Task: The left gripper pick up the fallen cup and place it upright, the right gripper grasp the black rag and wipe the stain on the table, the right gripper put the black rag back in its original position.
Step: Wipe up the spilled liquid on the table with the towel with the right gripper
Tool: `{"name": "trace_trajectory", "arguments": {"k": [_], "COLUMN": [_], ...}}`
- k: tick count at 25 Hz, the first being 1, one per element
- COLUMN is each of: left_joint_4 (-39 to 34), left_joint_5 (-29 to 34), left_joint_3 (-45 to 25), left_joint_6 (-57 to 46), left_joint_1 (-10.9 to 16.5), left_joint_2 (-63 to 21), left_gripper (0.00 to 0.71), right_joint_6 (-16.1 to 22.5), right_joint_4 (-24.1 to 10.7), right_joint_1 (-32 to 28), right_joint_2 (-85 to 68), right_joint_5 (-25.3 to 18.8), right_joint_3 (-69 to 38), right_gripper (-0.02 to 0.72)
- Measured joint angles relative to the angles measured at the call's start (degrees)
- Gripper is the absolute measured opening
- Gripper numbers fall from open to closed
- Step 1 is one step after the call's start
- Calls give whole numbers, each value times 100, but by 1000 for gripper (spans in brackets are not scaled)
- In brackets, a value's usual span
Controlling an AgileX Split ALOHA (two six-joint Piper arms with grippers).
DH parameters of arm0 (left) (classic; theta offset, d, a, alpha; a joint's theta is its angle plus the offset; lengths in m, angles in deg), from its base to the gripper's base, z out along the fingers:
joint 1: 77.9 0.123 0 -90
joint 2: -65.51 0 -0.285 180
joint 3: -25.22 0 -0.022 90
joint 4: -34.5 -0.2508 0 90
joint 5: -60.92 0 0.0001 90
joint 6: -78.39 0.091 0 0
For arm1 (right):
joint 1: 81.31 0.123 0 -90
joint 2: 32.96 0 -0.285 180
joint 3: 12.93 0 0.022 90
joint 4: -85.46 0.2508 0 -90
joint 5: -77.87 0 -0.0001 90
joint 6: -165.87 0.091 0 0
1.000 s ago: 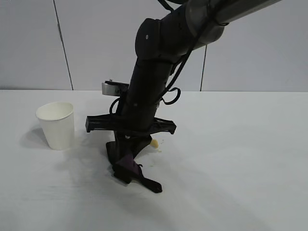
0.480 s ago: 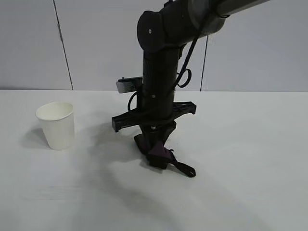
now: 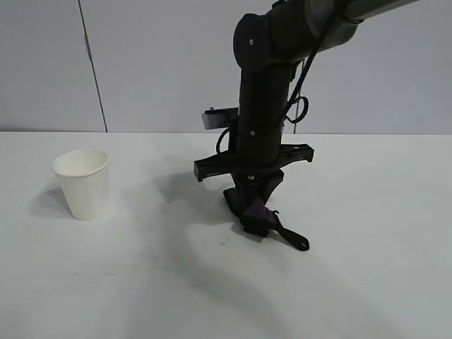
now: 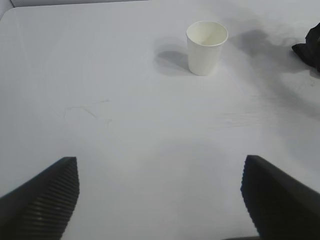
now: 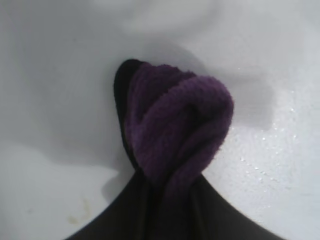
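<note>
The white paper cup stands upright at the table's left; it also shows in the left wrist view. My right gripper points down at the table's middle, shut on the purple, black-edged rag, which presses on the white table with its black strip trailing right. In the right wrist view the rag bulges out between the shut fingers. Only a faint yellowish smear of the stain shows beside the gripper. My left gripper is open and empty, hovering back from the cup.
A grey panelled wall runs behind the table. Tiny droplets speckle the table beside the rag. The right arm's shadow lies across the middle of the table.
My right gripper has dragged the rag to the right across the table over the spot where the amber blotch showed. The cup has not moved.
</note>
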Motion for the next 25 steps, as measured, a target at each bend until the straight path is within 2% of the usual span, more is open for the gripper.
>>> {"name": "trace_trajectory", "arguments": {"k": [4,9,12,16,20,22,25], "left_joint_4": [0,0,0,0,0,0,0], "left_joint_5": [0,0,0,0,0,0,0], "left_joint_3": [0,0,0,0,0,0,0], "left_joint_6": [0,0,0,0,0,0,0], "left_joint_1": [0,0,0,0,0,0,0], "left_joint_2": [0,0,0,0,0,0,0], "left_gripper": [633,633,633,633,633,633,633], "right_joint_6": [-92,-445,-621,-732,-784,-777,-656], "right_joint_4": [500,1224,1460,1578,1547,1429,1018], "right_joint_1": [0,6,59,249,401,402,402], "right_joint_2": [66,96,97,134,154,154,154], "right_joint_5": [-98,-229,-220,-91,-7,-26,-149], "right_joint_3": [13,25,25,25,25,25,35], "right_gripper": [99,99,99,99,99,99,99]}}
